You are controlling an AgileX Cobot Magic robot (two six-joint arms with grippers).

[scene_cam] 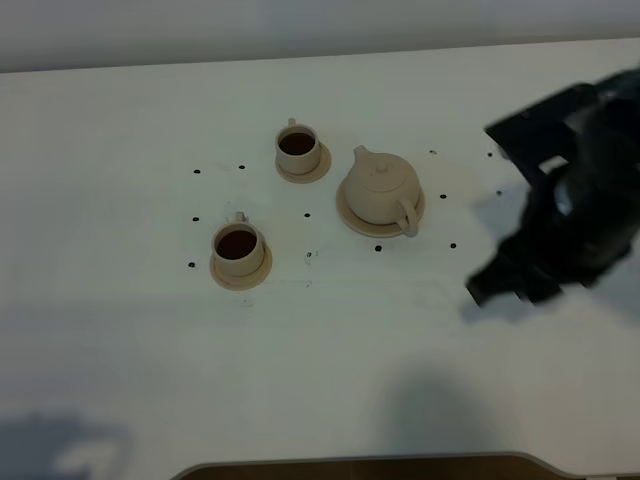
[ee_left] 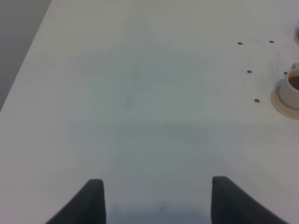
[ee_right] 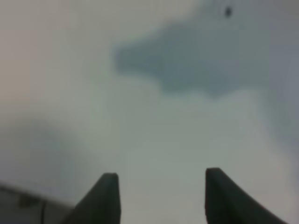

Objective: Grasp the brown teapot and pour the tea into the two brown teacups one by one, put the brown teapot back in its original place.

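Note:
The brown teapot [scene_cam: 380, 190] stands upright on its wide round saucer [scene_cam: 352, 217], the original place, right of the table's middle. The two brown teacups, one at the back [scene_cam: 298, 148] and one in front at the left [scene_cam: 239, 248], each sit on a small saucer and hold dark tea. The front cup also shows in the left wrist view [ee_left: 293, 90]. My right gripper [scene_cam: 492, 287] is open and empty, right of the teapot and apart from it. My left gripper [ee_left: 156, 196] is open and empty over bare table, out of the high view.
The white table [scene_cam: 120, 330] has small black dots [scene_cam: 378, 247] around the tea set. The table's front edge [scene_cam: 360, 462] shows at the bottom of the high view. The right arm [scene_cam: 580, 190] hangs over the table's right side.

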